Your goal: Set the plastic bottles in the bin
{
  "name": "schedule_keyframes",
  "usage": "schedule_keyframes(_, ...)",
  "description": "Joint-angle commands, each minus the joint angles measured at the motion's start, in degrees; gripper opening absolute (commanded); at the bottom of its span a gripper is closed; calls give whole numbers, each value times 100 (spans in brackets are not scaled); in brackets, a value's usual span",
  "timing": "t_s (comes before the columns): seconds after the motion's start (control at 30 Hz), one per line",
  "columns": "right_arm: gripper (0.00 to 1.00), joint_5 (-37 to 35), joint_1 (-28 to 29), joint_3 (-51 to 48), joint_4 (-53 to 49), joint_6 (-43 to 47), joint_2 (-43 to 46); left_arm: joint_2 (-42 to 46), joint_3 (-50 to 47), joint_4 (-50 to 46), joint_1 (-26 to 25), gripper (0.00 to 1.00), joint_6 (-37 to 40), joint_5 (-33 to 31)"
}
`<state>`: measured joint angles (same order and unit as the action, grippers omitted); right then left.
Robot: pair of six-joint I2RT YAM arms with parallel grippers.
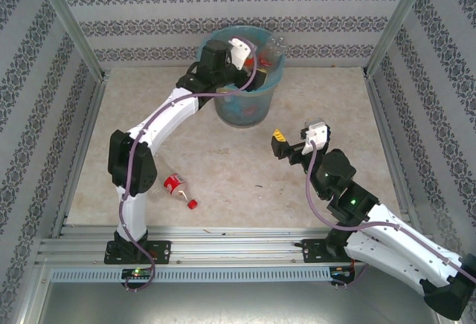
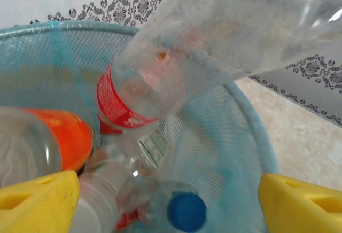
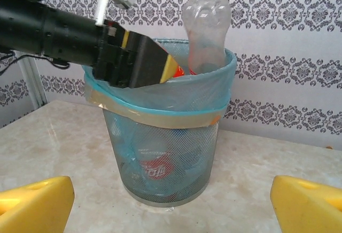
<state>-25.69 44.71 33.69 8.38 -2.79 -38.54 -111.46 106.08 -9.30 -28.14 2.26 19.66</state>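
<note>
The bin stands at the back of the table, a mesh bucket lined with a light-blue bag. My left gripper hangs open over its mouth, yellow fingers spread wide with nothing between them. Below it inside the bin lie a clear bottle with a red label, one with an orange label and one with a blue cap. An upturned clear bottle sticks out above the rim. One red-labelled, red-capped bottle lies on the table beside the left arm. My right gripper is open, facing the bin.
Patterned walls and metal frame posts enclose the beige table. The left arm stretches diagonally from its base to the bin. A rail runs along the near edge.
</note>
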Motion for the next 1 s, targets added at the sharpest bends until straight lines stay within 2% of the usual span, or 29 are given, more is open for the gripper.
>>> schedule_keyframes(0.0, 94, -81, -59, 207, 146, -186, -23, 552, -123, 482, -51, 86, -258, 55)
schedule_keyframes(0.2, 92, -20, -64, 337, 116, -270, -144, 593, 20, 662, -52, 82, -672, 480)
schedule_keyframes(0.37, 90, 53, -61, 469, 68, -299, -254, 91, 1061, 173, -217, 74, -837, 565)
schedule_keyframes(0.53, 89, 74, -65, 483, -56, -362, -229, -777, 2778, -863, -709, 73, -96, -82)
schedule_keyframes(0.7, 89, -48, -76, 377, -238, -389, 58, -1761, 4071, -1310, -1003, 72, 334, -789)
schedule_keyframes(0.83, 89, -150, -68, 318, -384, -371, 353, -2225, 4450, -1303, -1127, 68, 695, -1479)
schedule_keyframes(0.97, 89, -206, -79, 306, -489, -361, 545, -2250, 4447, -1536, -1141, 62, 960, -2017)
